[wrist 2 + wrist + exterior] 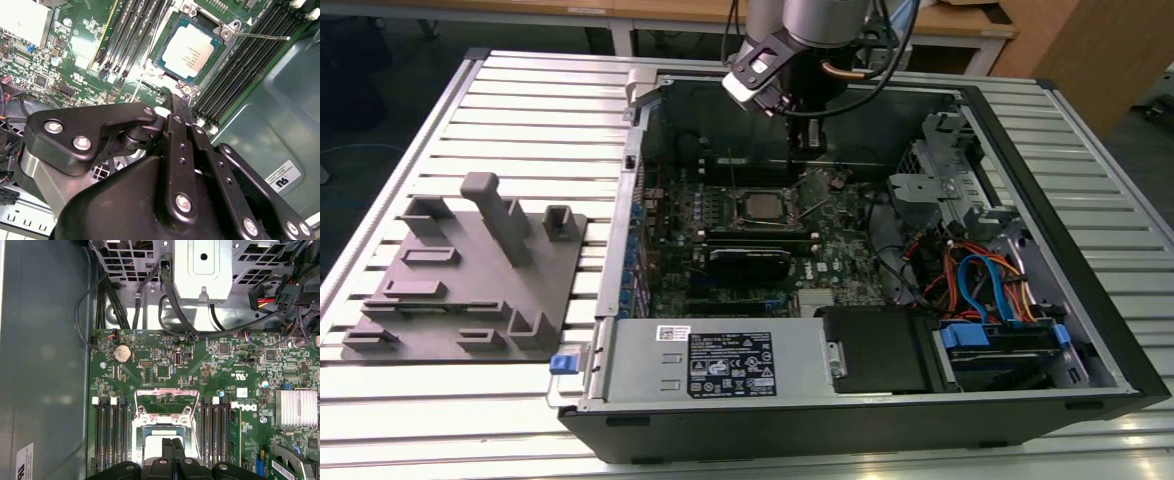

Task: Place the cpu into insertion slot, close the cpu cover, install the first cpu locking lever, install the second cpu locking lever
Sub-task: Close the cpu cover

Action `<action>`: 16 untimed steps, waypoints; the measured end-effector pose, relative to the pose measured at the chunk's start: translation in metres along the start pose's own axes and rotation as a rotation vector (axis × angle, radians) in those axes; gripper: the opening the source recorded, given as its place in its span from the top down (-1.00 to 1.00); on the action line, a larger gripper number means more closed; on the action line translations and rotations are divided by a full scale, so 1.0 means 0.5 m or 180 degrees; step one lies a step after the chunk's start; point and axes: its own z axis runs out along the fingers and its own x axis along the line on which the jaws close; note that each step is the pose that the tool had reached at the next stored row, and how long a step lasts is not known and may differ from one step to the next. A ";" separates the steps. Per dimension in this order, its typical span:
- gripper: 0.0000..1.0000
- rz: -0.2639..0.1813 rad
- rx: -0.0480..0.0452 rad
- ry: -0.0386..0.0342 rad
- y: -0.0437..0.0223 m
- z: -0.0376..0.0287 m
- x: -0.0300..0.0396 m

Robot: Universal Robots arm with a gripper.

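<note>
The jaws of the gripper (178, 102) are pressed together with nothing between them. They point down into the open computer case (1121, 330), and their tips hang just short of the near edge of the insertion slot (170, 74). Whether they touch the small screwed metal tab (185, 91) at that edge cannot be told.

The cpu (190, 49) lies in the insertion slot, straight ahead of the jaws. It sits flat with its silver-grey top facing up. It is square, so it has no long axis, and its edges run in line with the socket rim and with the memory slots (240, 75) on either side.

In the first wrist view, the cpu cover (165, 392) is swung open. The thin silver frame sits beyond the socket, on the side away from the jaws, and green board shows through its window. A thin locking lever (262, 36) sticks out from a far corner of the socket, across the memory slots and well away from the fingertips.

Nothing lies between the jaws and the cpu.

Farther ahead of the jaws on the board is a round coin battery (122, 353), and off to one side is a finned heatsink (296, 407). Past the board edge are black cables (170, 295) and a metal drive cage (202, 265).

In the exterior view, the gripper (809, 148) hangs behind the cpu (761, 207), toward the back of the case. A grey fixture block (467, 270) stands on the slatted table (534, 110) to the exterior view's left of the case.
</note>
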 end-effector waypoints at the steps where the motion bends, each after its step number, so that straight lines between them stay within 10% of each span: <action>1: 0.80 0.0000 0.0000 0.0000 0.000 0.000 0.000; 16: 0.80 0.0000 0.0000 0.0000 0.011 0.000 0.000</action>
